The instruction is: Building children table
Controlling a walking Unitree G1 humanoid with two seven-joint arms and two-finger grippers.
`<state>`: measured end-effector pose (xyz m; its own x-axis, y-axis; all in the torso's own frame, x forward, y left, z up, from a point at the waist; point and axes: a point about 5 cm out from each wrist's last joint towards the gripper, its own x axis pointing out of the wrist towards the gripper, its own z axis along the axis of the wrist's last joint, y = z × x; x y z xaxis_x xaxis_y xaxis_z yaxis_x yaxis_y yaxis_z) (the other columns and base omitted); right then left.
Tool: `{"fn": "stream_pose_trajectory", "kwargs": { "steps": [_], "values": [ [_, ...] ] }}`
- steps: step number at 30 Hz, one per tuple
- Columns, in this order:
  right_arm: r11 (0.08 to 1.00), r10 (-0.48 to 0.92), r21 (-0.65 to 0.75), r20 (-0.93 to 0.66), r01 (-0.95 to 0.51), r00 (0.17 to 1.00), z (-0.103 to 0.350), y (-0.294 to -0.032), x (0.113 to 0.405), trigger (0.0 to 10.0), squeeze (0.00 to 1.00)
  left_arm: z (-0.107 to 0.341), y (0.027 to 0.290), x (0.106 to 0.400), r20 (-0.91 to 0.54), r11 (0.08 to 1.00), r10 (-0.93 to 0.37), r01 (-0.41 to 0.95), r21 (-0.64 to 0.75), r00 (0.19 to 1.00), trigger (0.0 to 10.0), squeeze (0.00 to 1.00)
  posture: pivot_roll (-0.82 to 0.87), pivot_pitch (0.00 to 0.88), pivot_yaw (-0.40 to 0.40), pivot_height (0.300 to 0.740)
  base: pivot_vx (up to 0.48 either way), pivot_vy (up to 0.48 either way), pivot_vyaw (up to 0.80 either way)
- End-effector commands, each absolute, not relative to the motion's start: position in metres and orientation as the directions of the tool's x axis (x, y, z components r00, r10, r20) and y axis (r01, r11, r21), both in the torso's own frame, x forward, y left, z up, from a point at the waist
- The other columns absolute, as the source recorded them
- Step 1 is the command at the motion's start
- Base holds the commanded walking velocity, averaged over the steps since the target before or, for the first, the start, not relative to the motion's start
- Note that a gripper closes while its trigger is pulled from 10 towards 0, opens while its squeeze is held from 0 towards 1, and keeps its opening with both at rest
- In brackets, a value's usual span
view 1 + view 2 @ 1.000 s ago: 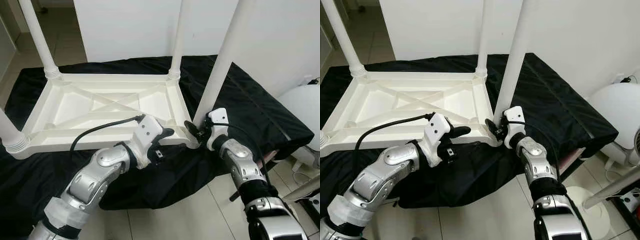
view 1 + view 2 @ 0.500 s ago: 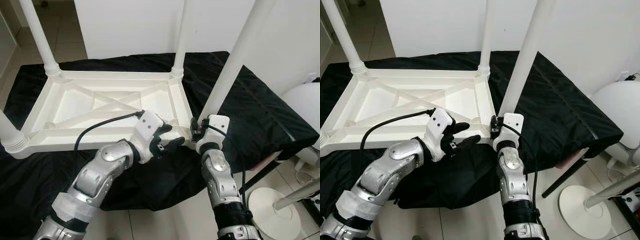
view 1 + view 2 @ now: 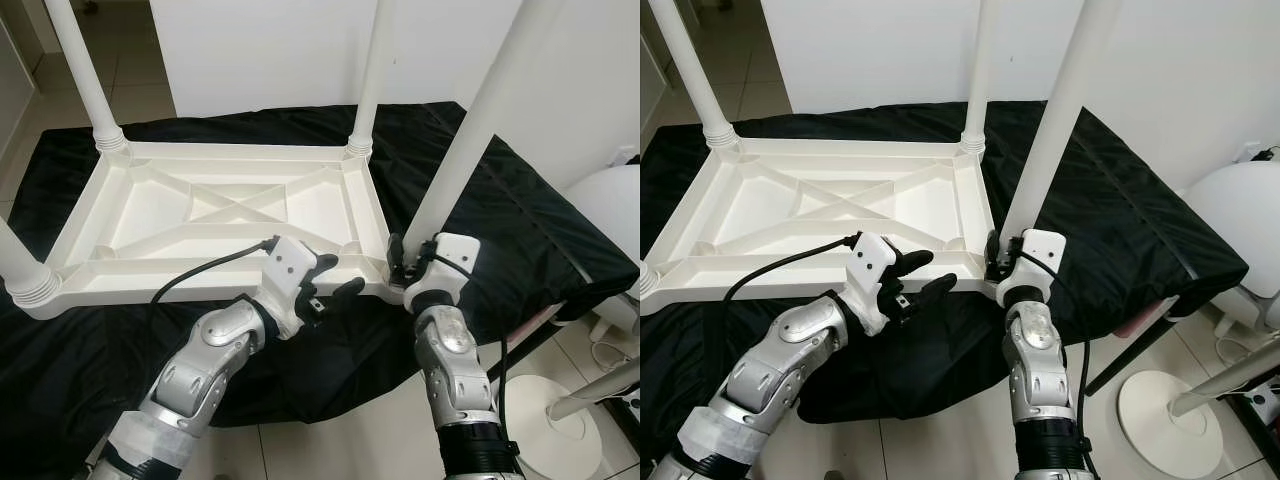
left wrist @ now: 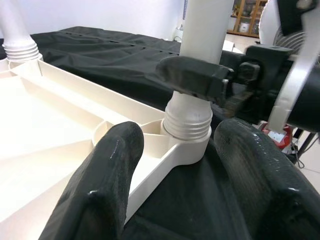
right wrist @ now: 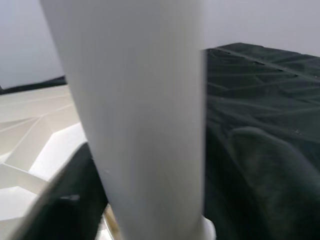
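Your right pincer (image 3: 398, 262) is open around the upright table leg (image 3: 470, 140) just above its corner socket (image 4: 186, 131), long axis standing vertical. Your left pincer (image 3: 335, 278) is hovering open just beside that socket.

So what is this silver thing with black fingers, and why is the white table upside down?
That is a robot, and you are looking through its cameras. The two wide pictures come from its head, looking down at its own silver arms. The other two come from little cameras on its wrists, very close up.

The white table lies upside down on a black cloth, with its legs pointing up. That is how the legs get put on.

The right gripper has its two black fingers around the bottom of the nearest table leg, where the leg goes into the table's corner. The left gripper is open beside that same corner, holding nothing. At the right edge stands a white floor fan.
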<state>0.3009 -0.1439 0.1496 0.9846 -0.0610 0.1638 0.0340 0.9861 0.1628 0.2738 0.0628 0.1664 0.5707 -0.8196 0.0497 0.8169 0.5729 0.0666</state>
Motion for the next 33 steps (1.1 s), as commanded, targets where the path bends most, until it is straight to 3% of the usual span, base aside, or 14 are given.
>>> {"fn": "stream_pose_trajectory", "kwargs": {
  "steps": [1, 3, 4, 5, 13, 16, 21, 33],
  "values": [
    [0.986, -0.035, 0.165, 0.184, 0.004, 0.982, 0.15, -0.15, 0.297, 10.0, 1.0, 0.168, 0.061, 0.271, 0.063, 0.539, -0.842, 0.839, 0.073, 0.535, 10.0, 0.0, -0.06, 0.023, -0.034, 0.74, 0.0, 0.0, 0.0],
    [0.978, 0.108, 0.153, 0.198, -0.14, 0.974, 0.147, -0.156, 0.293, 10.0, 1.0, 0.168, 0.059, 0.271, 0.072, 0.532, -0.847, 0.841, 0.096, 0.527, 10.0, 0.0, -0.06, 0.02, -0.035, 0.74, 0.0, 0.0, 0.0],
    [0.978, 0.108, 0.153, 0.198, -0.14, 0.974, 0.147, -0.156, 0.293, 10.0, 1.0, 0.168, 0.059, 0.271, 0.072, 0.532, -0.847, 0.841, 0.096, 0.527, 10.0, 0.0, -0.06, 0.02, -0.035, 0.74, 0.0, 0.0, 0.0],
    [0.972, 0.162, 0.137, 0.184, -0.189, 0.969, 0.145, -0.16, 0.293, 10.0, 0.0, 0.169, 0.059, 0.271, 0.07, 0.53, -0.848, 0.842, 0.102, 0.525, 10.0, 0.0, -0.06, 0.017, -0.036, 0.74, 0.0, 0.0, 0.0],
    [0.901, 0.433, -0.032, 0.089, -0.432, 0.897, 0.138, -0.183, 0.297, 10.0, 0.0, 0.166, 0.058, 0.264, 0.044, 0.473, -0.881, 0.873, 0.114, 0.472, 10.0, 0.0, -0.06, 0.007, -0.042, 0.74, 0.0, 0.0, 0.0],
    [0.888, 0.46, -0.044, 0.084, -0.458, 0.884, 0.139, -0.186, 0.299, 10.0, 0.0, 0.165, 0.059, 0.262, 0.036, 0.464, -0.885, 0.878, 0.114, 0.463, 10.0, 0.0, -0.05, 0.0, -0.04, 0.74, 0.0, 0.0, 0.0],
    [0.818, 0.565, -0.15, 0.03, -0.556, 0.824, 0.149, -0.197, 0.324, 10.0, 0.0, 0.165, 0.059, 0.265, 0.026, 0.458, -0.888, 0.879, 0.134, 0.459, 10.0, 0.0, -0.04, 0.0, -0.03, 0.74, 0.0, 0.0, 0.0],
    [0.716, 0.681, -0.166, -0.054, -0.679, 0.731, 0.151, -0.178, 0.347, 10.0, 0.0, 0.169, 0.056, 0.27, 0.031, 0.456, -0.889, 0.876, 0.159, 0.457, 10.0, 0.0, -0.04, 0.0, -0.029, 0.74, 0.0, 0.0, 0.0]
  ]
}}
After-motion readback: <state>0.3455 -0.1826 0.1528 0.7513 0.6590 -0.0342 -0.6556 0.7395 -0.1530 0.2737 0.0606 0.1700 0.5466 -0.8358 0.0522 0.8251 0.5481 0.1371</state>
